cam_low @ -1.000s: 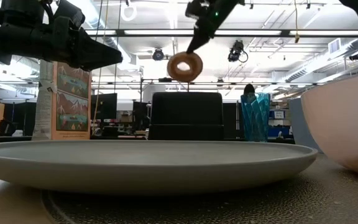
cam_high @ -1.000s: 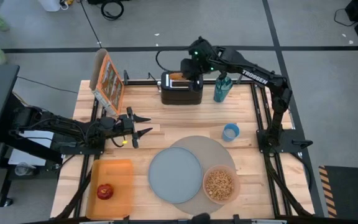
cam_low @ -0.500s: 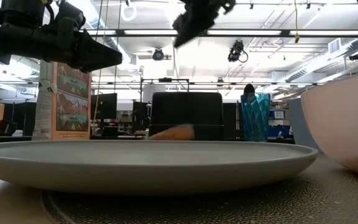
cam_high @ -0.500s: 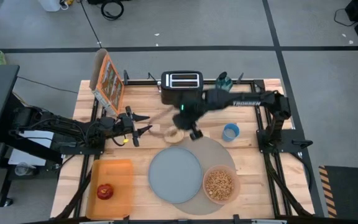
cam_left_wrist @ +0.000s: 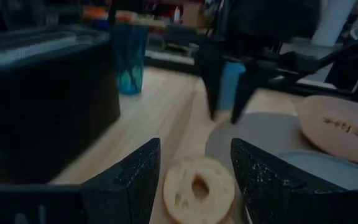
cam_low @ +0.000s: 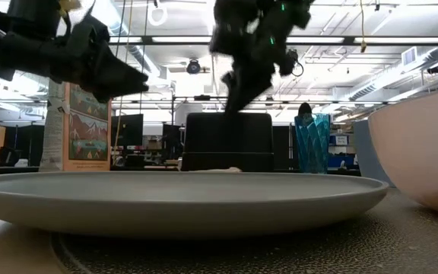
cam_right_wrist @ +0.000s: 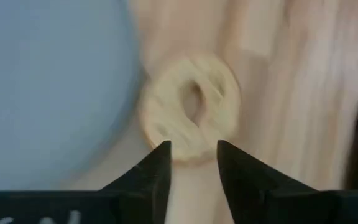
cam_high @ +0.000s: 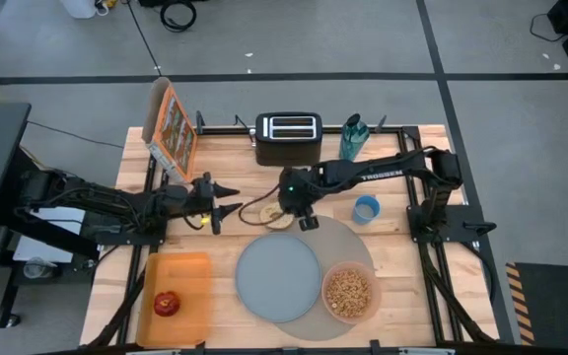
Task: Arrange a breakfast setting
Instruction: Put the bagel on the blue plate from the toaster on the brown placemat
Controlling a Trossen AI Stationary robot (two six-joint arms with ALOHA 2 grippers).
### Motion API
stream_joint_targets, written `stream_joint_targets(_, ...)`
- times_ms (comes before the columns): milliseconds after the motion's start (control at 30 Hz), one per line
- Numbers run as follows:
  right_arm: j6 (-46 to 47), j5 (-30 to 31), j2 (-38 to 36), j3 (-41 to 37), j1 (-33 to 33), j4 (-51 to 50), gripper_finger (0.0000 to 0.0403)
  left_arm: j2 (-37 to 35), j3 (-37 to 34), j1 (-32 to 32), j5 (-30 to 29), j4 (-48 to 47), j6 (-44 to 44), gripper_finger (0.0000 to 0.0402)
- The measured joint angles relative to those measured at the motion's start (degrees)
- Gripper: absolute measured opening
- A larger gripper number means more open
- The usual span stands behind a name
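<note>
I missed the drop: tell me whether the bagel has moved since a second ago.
Yes. The bagel went from above the black toaster down to the wooden table, beside the grey-blue plate, under the open right gripper.

Bare wooden table (cam_high: 230,168) lies open left of the black toaster (cam_high: 288,138), but the pale ring-shaped bagel (cam_high: 277,215) is hemmed between the left gripper (cam_high: 229,204) and the right gripper (cam_high: 302,215) hanging beside it.

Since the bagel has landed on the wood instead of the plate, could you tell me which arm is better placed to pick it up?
The right: its open gripper hangs directly over the bagel. The left gripper is open but farther away.
</note>
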Motion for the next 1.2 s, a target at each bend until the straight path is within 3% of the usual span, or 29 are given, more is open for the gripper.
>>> stream_joint_targets(267,0.3,-1.8,0.0,-4.4,-0.5,6.8,0.02,0.1,0.0,0.0,0.3,-2.4,-0.7,0.0203)
stream_joint_targets(533,-1.1,-8.1,0.3,-4.4,0.0,9.8,0.0206,0.1,0.0,0.1,0.2,-0.8,1.8,0.0203)
stream_joint_targets(700,-4.4,-7.7,5.6,-4.2,0.0,13.5,0.0219,0.1,0.0,0.4,0.1,-0.9,1.8,0.0203)
stream_joint_targets(833,-10.9,1.3,9.0,-0.8,1.4,10.8,0.0223,0.1,0.0,0.4,0.2,-1.3,1.8,0.0203)
stream_joint_targets(1033,-12.3,-7.5,12.2,4.0,0.4,5.1,0.023,0.1,0.0,0.4,0.2,-2.3,1.9,0.0203)
stream_joint_targets(1200,-17.5,-0.7,14.8,7.2,0.3,-1.3,0.0277,0.1,0.0,0.4,0.2,-3.7,1.5,0.0203)
